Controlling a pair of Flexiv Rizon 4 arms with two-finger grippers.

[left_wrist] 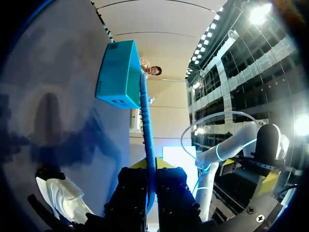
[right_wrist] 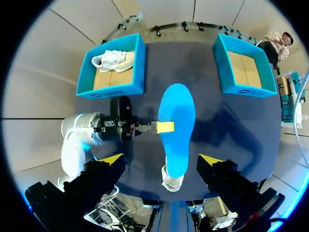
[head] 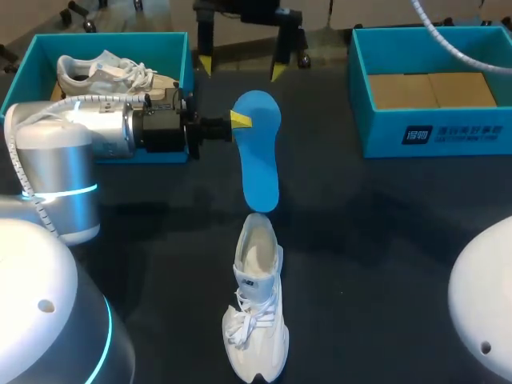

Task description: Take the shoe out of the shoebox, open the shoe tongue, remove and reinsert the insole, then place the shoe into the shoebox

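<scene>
My left gripper [head: 240,120] is shut on the edge of a blue insole [head: 259,152], holding it in the air above the table's middle. In the left wrist view the insole [left_wrist: 145,116] runs edge-on out from between the fingers. A white shoe [head: 258,312] lies on the dark table just below the insole's lower tip, its opening toward it. My right gripper [head: 242,68] hangs open, high over the far side. From there its view looks down on the insole [right_wrist: 177,125], the shoe [right_wrist: 172,182] and the left gripper [right_wrist: 164,127].
A teal shoebox [head: 24,76] at the far left holds a second white shoe [head: 104,72]. Another teal shoebox [head: 436,132] at the far right has a cardboard bottom. My left arm [head: 72,136] stretches in front of the left box.
</scene>
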